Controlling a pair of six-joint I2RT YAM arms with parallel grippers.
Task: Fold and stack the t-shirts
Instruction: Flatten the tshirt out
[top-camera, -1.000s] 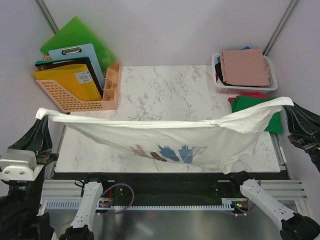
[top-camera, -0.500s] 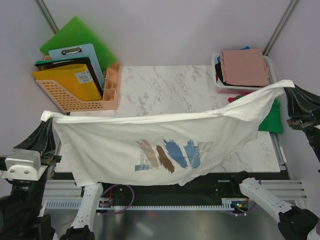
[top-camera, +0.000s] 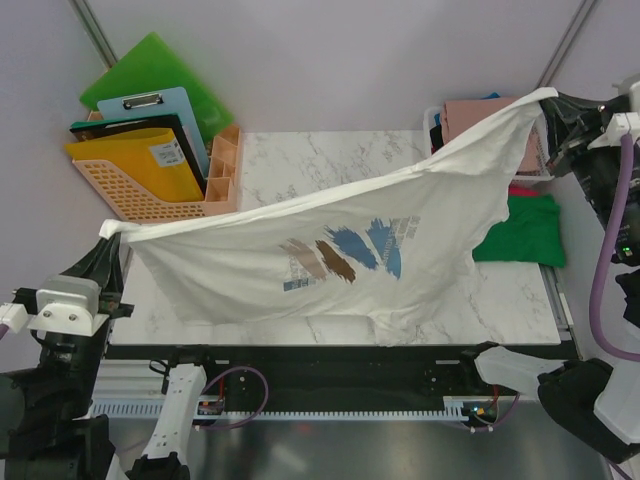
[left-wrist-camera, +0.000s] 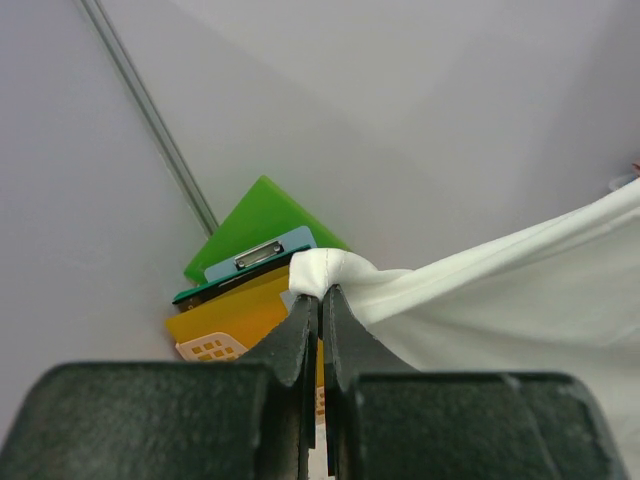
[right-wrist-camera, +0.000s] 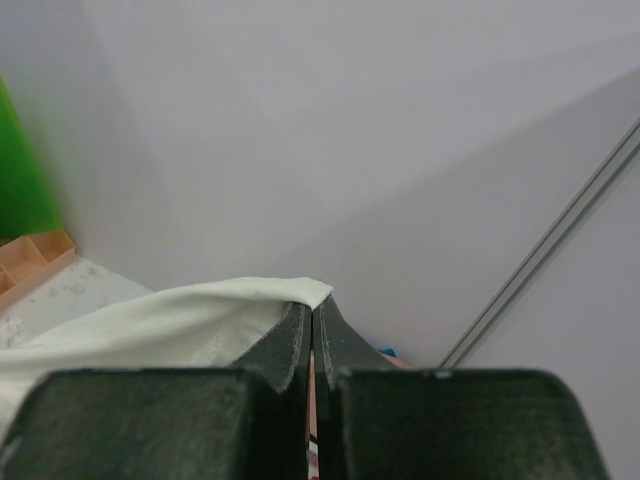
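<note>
A cream-white t-shirt (top-camera: 330, 250) with a blue-and-brown print hangs stretched in the air across the table, slanting up from the left to the far right. My left gripper (top-camera: 110, 232) is shut on its left corner (left-wrist-camera: 325, 270) at the table's left edge. High at the far right, my right gripper (top-camera: 552, 98) is shut on the other corner (right-wrist-camera: 290, 292). A green t-shirt (top-camera: 525, 230) lies flat at the table's right side, with red cloth (top-camera: 522, 189) just behind it. A dusty-pink t-shirt (top-camera: 465, 115) tops the pile in the basket, partly hidden by the white one.
A peach file rack (top-camera: 160, 185) with yellow, blue and green boards stands at the back left. A white mesh basket (top-camera: 432, 135) sits at the back right. The marble table (top-camera: 330, 165) runs between them. Grey walls close in behind.
The right gripper has risen and moved back over the basket, lifting its corner. The left gripper has shifted slightly inward. The shirt has swung from level to slanted, its print turned upward.
</note>
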